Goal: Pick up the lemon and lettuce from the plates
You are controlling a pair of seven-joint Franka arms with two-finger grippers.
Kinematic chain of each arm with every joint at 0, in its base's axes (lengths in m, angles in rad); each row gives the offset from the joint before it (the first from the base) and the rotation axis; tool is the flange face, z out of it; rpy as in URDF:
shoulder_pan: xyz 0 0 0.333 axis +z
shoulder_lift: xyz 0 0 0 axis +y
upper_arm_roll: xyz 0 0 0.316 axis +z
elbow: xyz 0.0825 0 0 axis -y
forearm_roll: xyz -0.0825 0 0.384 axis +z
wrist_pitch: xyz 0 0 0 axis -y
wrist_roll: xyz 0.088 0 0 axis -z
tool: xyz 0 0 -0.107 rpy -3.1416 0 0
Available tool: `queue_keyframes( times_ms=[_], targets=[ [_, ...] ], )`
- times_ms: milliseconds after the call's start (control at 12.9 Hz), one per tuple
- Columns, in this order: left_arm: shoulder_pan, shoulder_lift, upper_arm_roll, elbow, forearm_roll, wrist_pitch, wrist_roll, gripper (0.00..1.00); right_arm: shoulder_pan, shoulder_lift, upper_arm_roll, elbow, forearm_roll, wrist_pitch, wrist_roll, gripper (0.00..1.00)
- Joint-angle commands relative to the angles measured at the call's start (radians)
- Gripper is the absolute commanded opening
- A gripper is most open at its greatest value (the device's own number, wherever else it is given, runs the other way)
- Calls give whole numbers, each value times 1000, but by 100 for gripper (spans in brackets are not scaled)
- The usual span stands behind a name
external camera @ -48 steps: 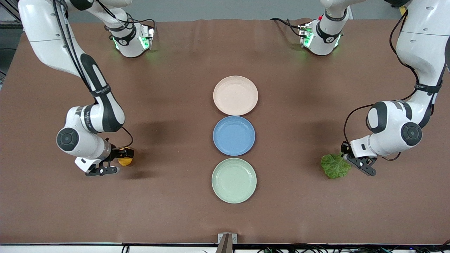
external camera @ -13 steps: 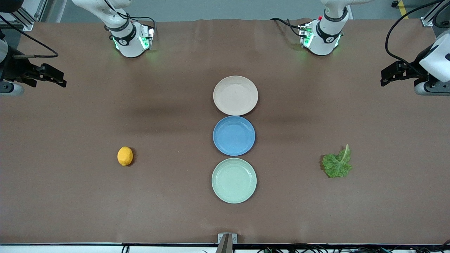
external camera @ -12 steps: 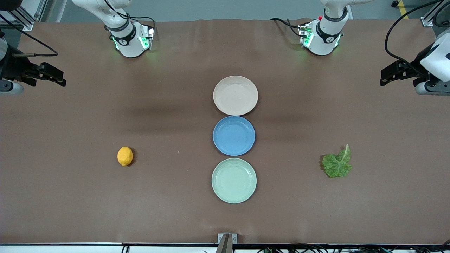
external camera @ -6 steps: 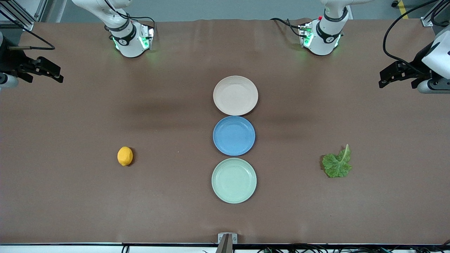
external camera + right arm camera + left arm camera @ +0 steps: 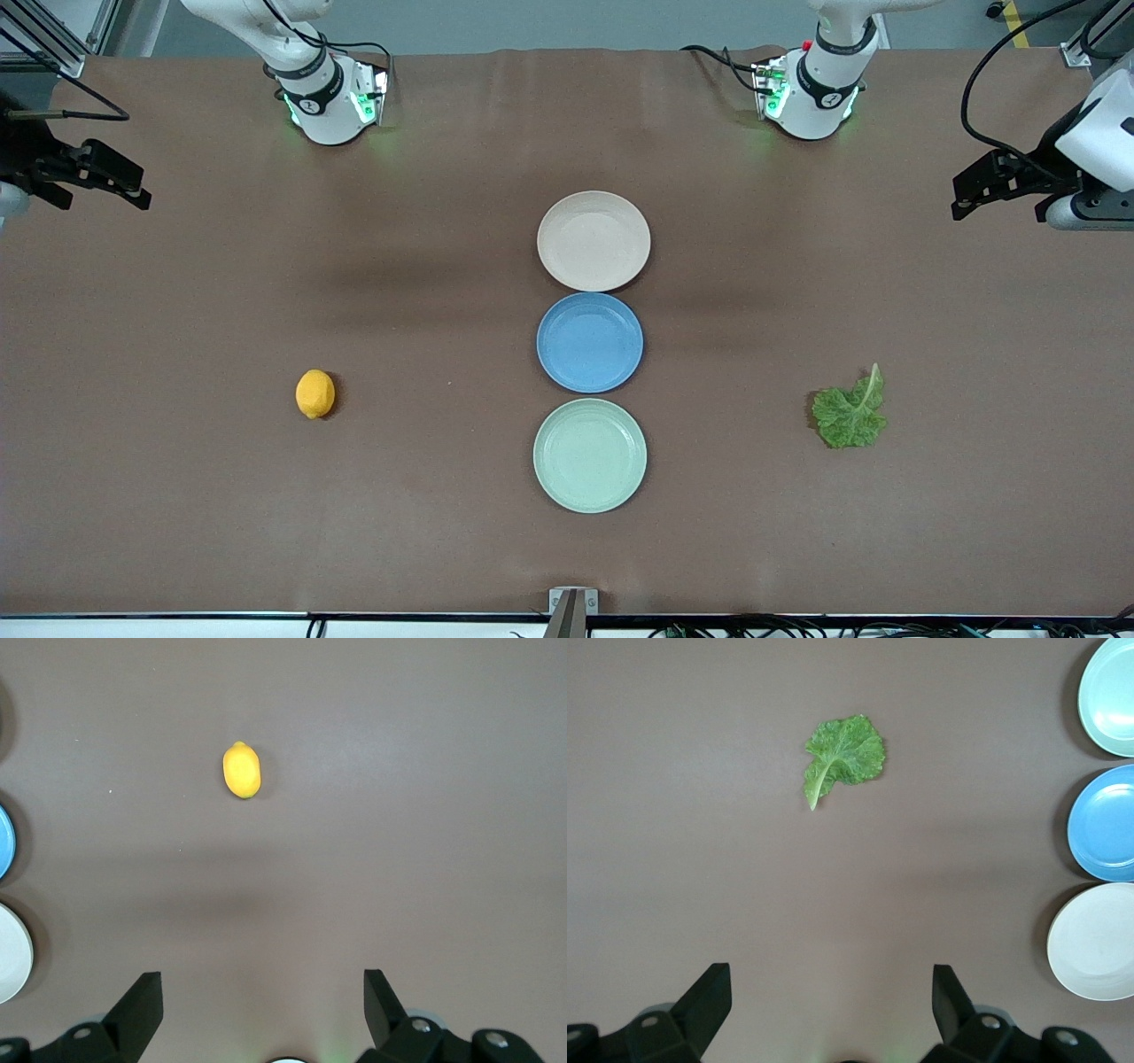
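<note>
The lemon (image 5: 315,394) and lettuce (image 5: 850,416) lie on the table (image 5: 266,514), off the plates (image 5: 593,240). The left gripper (image 5: 831,997) and right gripper (image 5: 262,997) hang spread apart over the table ends.

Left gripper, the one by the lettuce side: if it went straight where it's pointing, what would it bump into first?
Probably just bare table. The open left gripper points down at brown cloth, and the lettuce lies well off from its fingers, so it likely would miss it, though its exact aim is hard to judge.
</note>
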Motion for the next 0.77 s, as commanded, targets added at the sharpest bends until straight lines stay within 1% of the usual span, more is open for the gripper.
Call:
queue_keyframes(
  times_ms=[0, 77, 232, 541, 696],
  targets=[
    [-4, -14, 11, -3, 32, 3, 1, 100, -3, 15, 5, 23, 9, -19, 5, 100],
    [-3, -8, 11, 8, 35, 5, 1, 100, -3, 24, 5, 34, 7, -20, 5, 100],
    [-3, 10, 11, 31, 34, 9, 1, 100, -3, 56, 5, 79, 9, -69, 7, 100],
    [-3, 12, 14, 51, 29, 8, -4, 100, -3, 58, 7, 77, 9, -66, 7, 100],
    [-3, 15, 12, 66, 28, 8, -7, 100, -3, 54, 7, 77, 30, -57, 15, 100]
  ],
)
